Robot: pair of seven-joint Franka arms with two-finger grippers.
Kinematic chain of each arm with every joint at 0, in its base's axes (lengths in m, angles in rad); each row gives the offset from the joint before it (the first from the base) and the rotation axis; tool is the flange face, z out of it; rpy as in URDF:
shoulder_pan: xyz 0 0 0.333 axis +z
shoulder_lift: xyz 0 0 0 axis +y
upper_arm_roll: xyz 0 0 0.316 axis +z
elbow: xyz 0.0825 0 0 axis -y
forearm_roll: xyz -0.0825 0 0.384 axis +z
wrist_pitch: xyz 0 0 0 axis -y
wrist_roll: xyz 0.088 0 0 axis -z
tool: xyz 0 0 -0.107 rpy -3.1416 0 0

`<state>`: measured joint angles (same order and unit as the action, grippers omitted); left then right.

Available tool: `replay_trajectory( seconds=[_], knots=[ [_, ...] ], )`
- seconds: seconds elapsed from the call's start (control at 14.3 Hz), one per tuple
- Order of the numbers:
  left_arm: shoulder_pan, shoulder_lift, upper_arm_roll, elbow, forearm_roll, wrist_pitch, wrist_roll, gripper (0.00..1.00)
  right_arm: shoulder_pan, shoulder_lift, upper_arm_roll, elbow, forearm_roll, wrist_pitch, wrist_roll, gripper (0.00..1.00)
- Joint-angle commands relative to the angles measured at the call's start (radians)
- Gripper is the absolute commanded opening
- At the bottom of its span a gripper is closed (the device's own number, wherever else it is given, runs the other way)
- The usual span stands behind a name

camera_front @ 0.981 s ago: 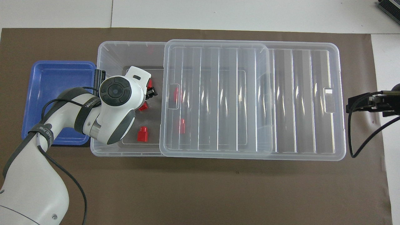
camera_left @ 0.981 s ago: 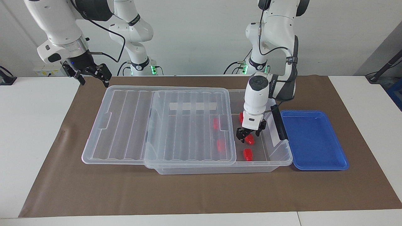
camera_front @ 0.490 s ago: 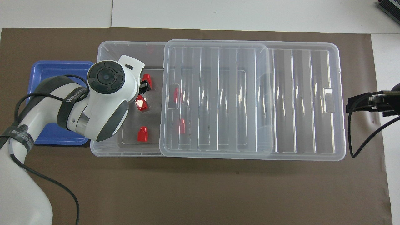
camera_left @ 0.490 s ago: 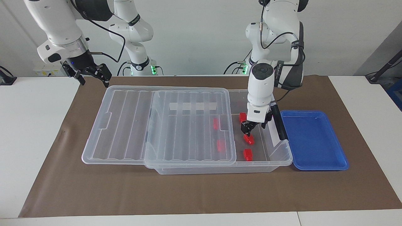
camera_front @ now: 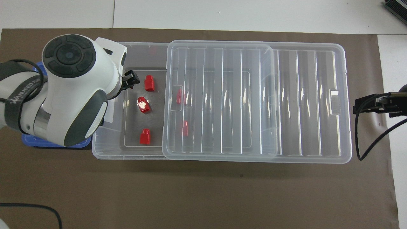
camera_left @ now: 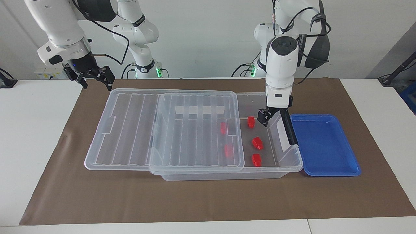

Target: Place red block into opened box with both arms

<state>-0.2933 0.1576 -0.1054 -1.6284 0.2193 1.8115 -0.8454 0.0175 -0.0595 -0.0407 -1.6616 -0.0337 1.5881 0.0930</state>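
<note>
The table is covered by a brown mat, presumably to keep the clear box from sliding. The box lies lengthwise; its ribbed lid is slid toward the right arm's end, so that only the compartment end by the black handle is exposed for loading. A blue tray sits just beside that end and appears bare.

Left end effector: raised over the open end of the box, fingers spread, nothing pinched. Half a second earlier it stood low over the red block; it is now lifted clear and drawn toward the tray, and the block is left on the box floor. Two like blocks lie in the opening and two more show under the lid.

Right end effector: waits spread and empty above the mat off the lid's end, unchanged.
</note>
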Motion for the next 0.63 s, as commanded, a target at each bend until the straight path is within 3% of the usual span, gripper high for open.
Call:
replay_trajectory(
  seconds=[0.0, 0.07, 0.35, 0.56],
  knots=[
    [0.063, -0.009, 0.012, 0.059, -0.064, -0.093, 0.182, 1.0, -0.024, 0.003, 0.001, -0.015, 0.012, 0.035, -0.026, 0.15],
    [0.089, -0.044, 0.016, 0.056, -0.078, -0.101, 0.245, 1.0, -0.039, 0.003, 0.001, -0.035, 0.012, 0.062, -0.026, 0.0],
    [0.225, -0.119, 0.018, 0.05, -0.097, -0.178, 0.553, 1.0, -0.125, 0.003, -0.001, -0.139, 0.002, 0.229, -0.161, 0.0],
    [0.301, -0.145, 0.016, 0.048, -0.098, -0.213, 0.75, 1.0, -0.185, 0.068, -0.001, -0.153, -0.002, 0.347, -0.301, 0.0]
  ],
)
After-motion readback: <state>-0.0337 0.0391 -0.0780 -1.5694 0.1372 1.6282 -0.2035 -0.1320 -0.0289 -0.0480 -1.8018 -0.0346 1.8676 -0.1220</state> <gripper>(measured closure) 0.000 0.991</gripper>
